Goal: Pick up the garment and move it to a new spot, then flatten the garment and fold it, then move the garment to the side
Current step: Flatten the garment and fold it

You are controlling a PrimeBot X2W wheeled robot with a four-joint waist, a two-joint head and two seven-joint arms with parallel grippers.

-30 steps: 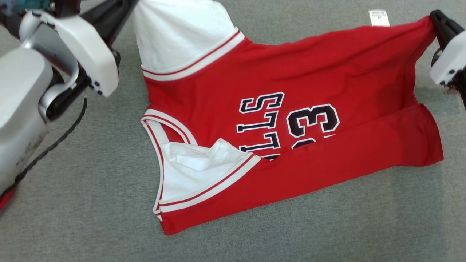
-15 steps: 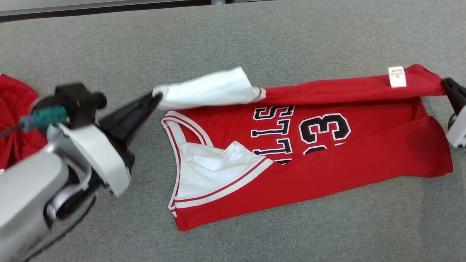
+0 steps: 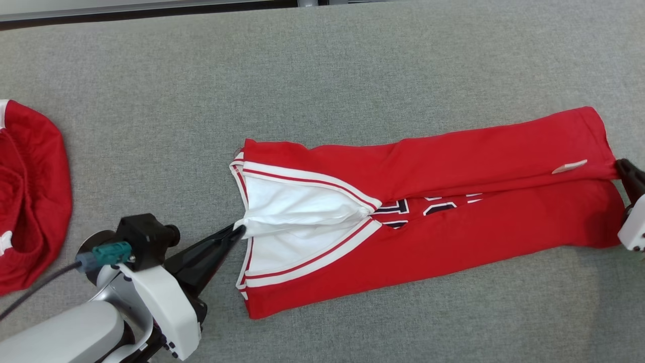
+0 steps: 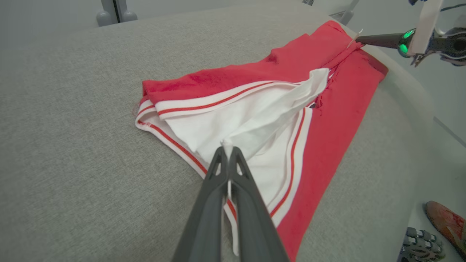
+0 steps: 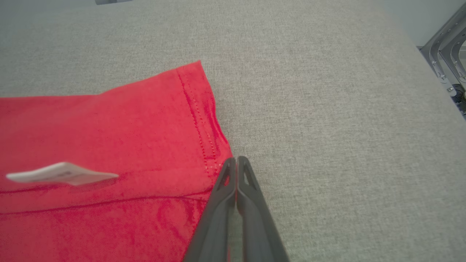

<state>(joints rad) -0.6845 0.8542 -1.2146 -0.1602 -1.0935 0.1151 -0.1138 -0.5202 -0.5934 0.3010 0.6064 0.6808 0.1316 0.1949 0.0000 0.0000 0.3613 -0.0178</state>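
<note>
The garment (image 3: 453, 227), a red jersey with white lining and red-and-white trim, lies folded lengthwise on the grey table (image 3: 352, 60). Its two long red edges nearly meet over the dark lettering. At the armhole end, my left gripper (image 3: 241, 229) is shut on a tip of the white lining (image 4: 255, 116), low over the table. In the left wrist view its fingertips (image 4: 227, 145) pinch that white point. My right gripper (image 3: 619, 164) is shut at the hem corner on the far right. The right wrist view shows it (image 5: 236, 159) against the stitched hem (image 5: 204, 120).
Another red cloth (image 3: 30, 191) lies bunched at the table's left edge. A white label (image 3: 569, 166) sticks up near the hem. The table's far edge (image 3: 151, 7) runs along the top. A metal frame (image 5: 446, 32) stands beyond the right end, and a shoe (image 4: 446, 222) is on the floor.
Both grippers carried the garment's raised far edge toward me and laid it over the lettering, closing the fold. The head view also shifted, bringing the red cloth at left into sight.
</note>
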